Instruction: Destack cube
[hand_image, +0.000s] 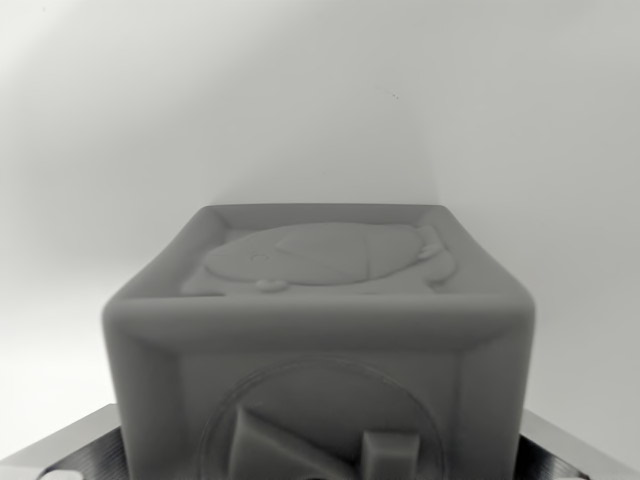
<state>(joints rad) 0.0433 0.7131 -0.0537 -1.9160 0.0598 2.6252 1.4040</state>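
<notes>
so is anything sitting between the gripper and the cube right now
Nothing visible does. The cube fills the wrist view close up, with the metal fingers showing at both lower corners on either side of it. Only plain background lies behind.

**No Legible Text on Cube's Embossed Faces**

No words, numbers, brand names or labels can be read in the wrist view. The cube (318, 340) carries only raised relief: its top face bears a rounded, embossed figure inside a raised border, and its near face shows a circle enclosing blocky raised shapes, cut off by the lower edge of the frame. Neither design resolves into a letter or numeral. The picture is grey and soft in focus. The pale background behind the cube bears no markings, and the ridged metal corners at the bottom show no lettering.
</notes>
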